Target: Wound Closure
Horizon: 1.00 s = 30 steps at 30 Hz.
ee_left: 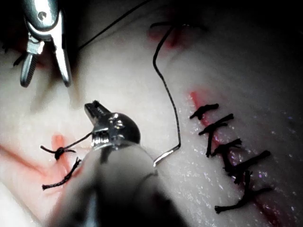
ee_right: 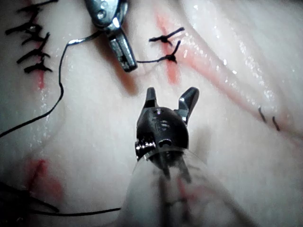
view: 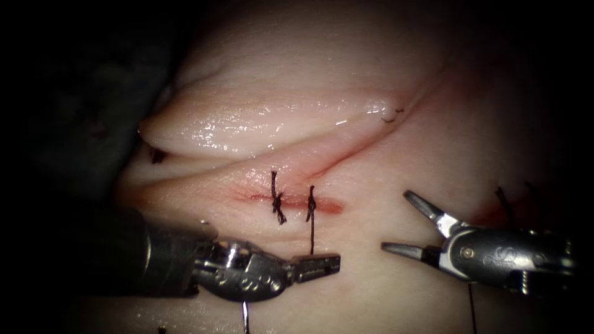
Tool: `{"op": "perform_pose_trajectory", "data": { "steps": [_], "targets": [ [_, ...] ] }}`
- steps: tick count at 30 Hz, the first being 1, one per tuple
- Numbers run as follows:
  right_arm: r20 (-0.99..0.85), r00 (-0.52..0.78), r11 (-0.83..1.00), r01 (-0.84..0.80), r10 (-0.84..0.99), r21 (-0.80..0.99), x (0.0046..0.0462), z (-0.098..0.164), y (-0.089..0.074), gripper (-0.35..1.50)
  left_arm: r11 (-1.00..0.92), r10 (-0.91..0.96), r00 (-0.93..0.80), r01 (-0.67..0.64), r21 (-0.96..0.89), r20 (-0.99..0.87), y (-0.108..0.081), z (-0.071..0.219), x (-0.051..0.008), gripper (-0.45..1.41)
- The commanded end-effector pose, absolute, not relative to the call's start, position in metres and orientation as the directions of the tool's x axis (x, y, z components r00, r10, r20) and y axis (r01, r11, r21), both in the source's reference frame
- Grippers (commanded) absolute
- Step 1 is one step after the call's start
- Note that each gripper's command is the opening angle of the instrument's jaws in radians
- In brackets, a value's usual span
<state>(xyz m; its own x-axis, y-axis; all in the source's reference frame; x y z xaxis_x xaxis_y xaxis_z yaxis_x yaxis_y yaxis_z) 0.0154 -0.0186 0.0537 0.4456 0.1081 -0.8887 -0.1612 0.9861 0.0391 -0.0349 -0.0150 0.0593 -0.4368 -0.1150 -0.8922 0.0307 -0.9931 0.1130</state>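
Down at the wound, the left tool [view: 315, 265] has its jaws clamped on the thread tail [view: 311, 232] that runs from the right-hand stitch [view: 311, 201] across the cut [view: 297, 201] in the tissue [view: 371, 154]. The right tool [view: 402, 222] hovers with jaws apart, holding nothing. The needle [ee_left: 165, 155] seems to lie loose on the tissue beside the left tool's shaft, its thread [ee_left: 168, 85] trailing away
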Motion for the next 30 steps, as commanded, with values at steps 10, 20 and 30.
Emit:
{"op": "perform_pose_trajectory", "data": {
  "steps": [10,20,30],
  "targets": [
    [-0.963,0.258,0.997,0.000,-0.075,-0.078,0.0193,0.0562,-0.0181,0.57,-0.986,-0.095,-0.153,0.152,0.072,-0.984,-0.0142,0.0611,-0.0342,-0.45],
    [-0.966,0.223,0.991,0.046,-0.130,-0.122,0.0236,0.0583,-0.0197,0.57,-0.989,-0.072,-0.120,0.140,0.055,-0.990,-0.0138,0.0612,-0.0341,-0.45],
    [-0.965,0.216,0.988,0.065,-0.149,-0.138,0.0259,0.0589,-0.0203,0.66,-0.991,-0.060,-0.128,0.127,0.044,-0.990,-0.0138,0.0597,-0.0339,-0.45]
  ]
}}
